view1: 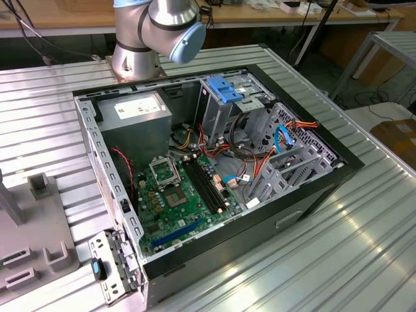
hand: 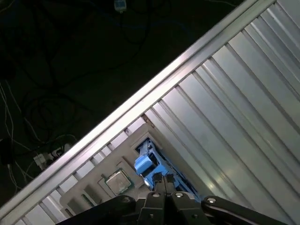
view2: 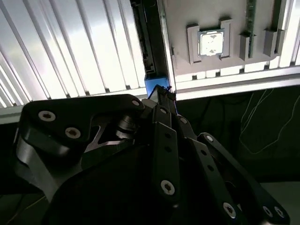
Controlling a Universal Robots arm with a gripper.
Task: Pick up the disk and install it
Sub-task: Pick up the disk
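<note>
The open computer case (view1: 260,218) leaves room over the motherboard (view1: 172,195). The drive bay (view1: 224,104) rises at one o'clock, cables (view1: 263,161) crowd three, the power supply (view1: 133,117) blocks eleven. Bare ribbed desk (view2: 70,47) flanks the gripper (view2: 161,93).

The ribbed silver metal tabletop (view1: 364,214) has a glossy sheen that catches the light. The matt black metal tool (view2: 161,96) is studded with bright screw heads. The flat disk (hand: 146,165) has a bright blue rail of smooth plastic. The open black computer case (view1: 260,227) has a dull, bare sheet-metal frame around a glossy green circuit board (view1: 172,201).
</note>
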